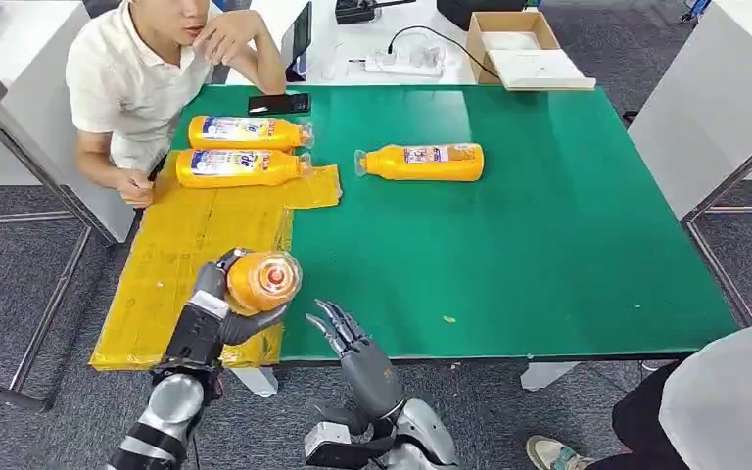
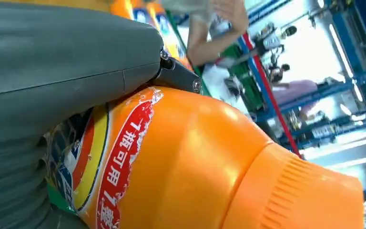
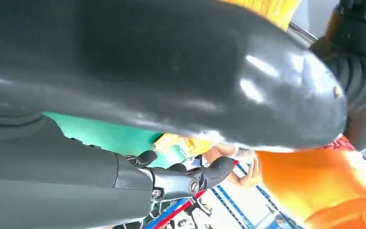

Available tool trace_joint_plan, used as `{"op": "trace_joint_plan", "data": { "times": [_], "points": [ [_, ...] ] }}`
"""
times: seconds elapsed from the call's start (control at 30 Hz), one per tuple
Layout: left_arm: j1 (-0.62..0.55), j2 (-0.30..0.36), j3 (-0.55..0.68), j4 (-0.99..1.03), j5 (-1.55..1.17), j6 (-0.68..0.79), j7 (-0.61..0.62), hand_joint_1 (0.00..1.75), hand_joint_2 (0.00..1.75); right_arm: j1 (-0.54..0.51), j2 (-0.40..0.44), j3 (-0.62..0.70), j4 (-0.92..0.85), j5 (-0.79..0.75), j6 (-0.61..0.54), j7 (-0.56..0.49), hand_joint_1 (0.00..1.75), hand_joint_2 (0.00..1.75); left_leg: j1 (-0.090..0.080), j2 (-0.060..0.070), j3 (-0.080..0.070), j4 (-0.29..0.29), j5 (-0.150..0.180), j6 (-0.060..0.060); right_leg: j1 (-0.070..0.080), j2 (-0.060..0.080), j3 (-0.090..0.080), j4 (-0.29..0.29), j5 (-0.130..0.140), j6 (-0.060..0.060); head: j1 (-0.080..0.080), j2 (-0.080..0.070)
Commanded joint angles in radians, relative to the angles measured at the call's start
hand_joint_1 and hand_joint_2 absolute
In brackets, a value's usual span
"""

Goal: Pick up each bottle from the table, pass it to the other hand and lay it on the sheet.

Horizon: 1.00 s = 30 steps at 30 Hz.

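1. I am seeing the left hand point(image 1: 217, 311) gripping an orange bottle point(image 1: 262, 281), cap up, above the yellow sheet point(image 1: 181, 257)
2. The right hand point(image 1: 345, 331) is hanging empty beside it, fingers apart
3. I am planning to tip the bottle flat near the two laid bottles point(image 1: 245, 149) before releasing
4. One bottle on the table point(image 1: 421, 162) is waiting

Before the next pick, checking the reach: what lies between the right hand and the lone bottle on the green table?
Nothing: in the head view, only bare green table separates the right hand from the lone bottle.
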Motion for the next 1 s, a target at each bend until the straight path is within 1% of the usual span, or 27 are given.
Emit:
{"op": "trace_joint_plan", "data": {
  "times": [0.03,0.1,0.2,0.23,0.3,0.33,0.37,0.4,0.5,0.53,0.57,0.63,0.67,0.73,0.77,0.9,0.97,1.0],
  "points": [
    [-0.179,0.06,0.102,0.208,-0.176,0.089,0.037,1.75,1.75,-0.006,-0.017,-0.012,-0.01,0.019,0.0,0.009,0.0,0.0,0.002,-0.001,0.004,0.0,-0.001,-0.002,0.002,-0.003,0.004,-0.001,-0.001,-0.002,0.0,0.0],
    [-0.217,0.073,0.096,0.26,-0.244,0.115,0.05,1.75,1.75,-0.008,-0.015,-0.018,-0.004,0.012,0.003,0.007,0.0,0.0,0.001,-0.001,0.004,0.0,0.0,-0.002,0.002,-0.003,0.004,0.0,-0.001,-0.002,0.0,0.0],
    [-0.296,0.094,0.052,0.389,-0.39,0.139,0.104,1.75,1.75,-0.013,-0.011,-0.025,0.008,-0.001,0.014,-0.001,0.0,0.0,0.001,-0.003,0.002,-0.001,0.001,-0.002,0.001,-0.004,0.003,-0.001,-0.001,-0.002,0.001,0.0],
    [-0.331,0.107,0.013,0.449,-0.453,0.114,0.146,1.75,1.75,-0.015,-0.008,-0.028,0.014,-0.007,0.021,-0.001,0.0,0.0,0.002,-0.002,0.004,-0.001,0.0,-0.002,0.002,-0.004,0.005,-0.001,-0.001,-0.002,0.0,0.0],
    [-0.368,0.105,-0.002,0.514,-0.482,0.091,0.163,1.75,1.75,-0.02,-0.003,-0.027,0.023,-0.008,0.024,-0.002,0.0,0.0,0.001,-0.003,0.002,-0.001,0.001,-0.001,0.001,-0.004,0.003,-0.001,-0.001,-0.001,0.0,0.0],
    [-0.402,0.106,-0.027,0.578,-0.522,0.067,0.184,1.75,1.75,-0.025,0.0,-0.023,0.031,-0.005,0.026,-0.005,0.0,0.0,0.001,-0.004,0.004,-0.001,0.001,-0.002,0.002,-0.005,0.005,-0.001,-0.001,-0.002,0.001,0.0],
    [-0.402,0.106,-0.027,0.578,-0.522,0.067,0.184,1.75,1.75,-0.025,0.0,-0.023,0.031,-0.005,0.026,-0.005,0.0,0.0,0.0,-0.002,0.001,-0.001,0.002,-0.001,0.0,-0.002,0.002,0.0,0.0,-0.001,0.0,0.0],
    [-0.41,0.103,-0.026,0.59,-0.525,0.067,0.187,1.75,1.75,-0.026,0.001,-0.023,0.032,-0.005,0.026,-0.005,0.0,0.0,0.001,-0.002,0.003,0.0,0.001,-0.002,0.001,-0.004,0.004,0.0,-0.001,-0.002,0.0,0.0],
    [-0.461,0.093,-0.051,0.689,-0.565,0.008,0.222,1.75,1.75,-0.029,0.002,-0.019,0.029,-0.007,0.039,-0.006,0.0,0.0,0.001,-0.003,0.003,-0.001,0.001,-0.002,0.001,-0.004,0.004,0.0,-0.001,-0.002,0.0,0.0],
    [-0.48,0.089,-0.058,0.726,-0.58,-0.012,0.247,1.75,1.75,-0.03,0.003,-0.017,0.027,-0.008,0.045,-0.006,0.0,1.75,0.001,-0.002,0.002,0.0,0.001,-0.002,0.001,-0.003,0.003,0.0,-0.001,-0.001,0.0,0.0],
    [-0.496,0.085,-0.057,0.756,-0.586,-0.019,0.258,1.75,1.75,-0.029,0.004,-0.017,0.023,-0.01,0.049,-0.005,0.0,1.75,0.002,-0.002,0.004,0.0,0.0,-0.002,0.002,-0.003,0.005,0.0,-0.001,-0.002,0.0,0.0],
    [-0.514,0.08,-0.052,0.789,-0.585,-0.029,0.266,1.75,1.75,-0.029,0.005,-0.015,0.02,-0.012,0.056,-0.004,0.0,1.75,0.001,-0.001,0.002,0.0,0.001,-0.001,0.001,-0.002,0.002,0.0,0.0,-0.001,0.0,0.0],
    [-0.522,0.079,-0.051,0.804,-0.587,-0.036,0.275,1.75,1.75,-0.028,0.005,-0.015,0.02,-0.012,0.058,-0.002,0.0,1.75,0.002,-0.001,0.004,0.0,0.001,-0.002,0.002,-0.003,0.005,0.0,-0.001,-0.002,0.0,0.0],
    [-0.538,0.079,-0.051,0.833,-0.596,-0.043,0.293,1.75,1.75,-0.027,0.007,-0.013,0.024,-0.012,0.06,0.0,0.0,1.75,0.001,-0.001,0.001,0.0,0.001,-0.001,0.001,-0.002,0.002,0.0,0.0,-0.001,0.0,0.0],
    [-0.553,0.08,-0.055,0.858,-0.609,-0.054,0.306,1.75,1.75,-0.026,0.01,-0.012,0.03,-0.013,0.061,0.001,0.0,1.75,0.001,-0.001,0.002,0.0,0.001,-0.002,0.002,-0.003,0.004,0.0,-0.001,-0.002,0.001,0.0],
    [-0.569,0.08,-0.062,0.883,-0.622,-0.085,0.312,1.75,1.75,-0.027,0.014,-0.014,0.042,-0.018,0.061,-0.001,0.0,1.75,0.001,-0.001,0.001,0.0,0.001,-0.001,0.001,-0.002,0.002,0.0,0.0,-0.001,0.001,0.0],
    [-0.57,0.074,-0.058,0.883,-0.61,-0.135,0.291,1.75,1.75,-0.028,0.016,-0.017,0.052,-0.026,0.059,-0.007,0.0,1.75,0.002,-0.001,0.002,0.0,0.001,-0.002,0.002,-0.002,0.003,0.0,-0.001,-0.002,0.0,0.0],
    [-0.57,0.074,-0.058,0.883,-0.61,-0.135,0.291,1.75,1.75,-0.028,0.016,-0.017,0.052,-0.026,0.059,-0.007,0.0,1.75,0.002,-0.001,0.003,0.0,0.0,-0.002,0.002,-0.002,0.004,0.0,-0.001,-0.002,0.0,0.0]
  ]
}}
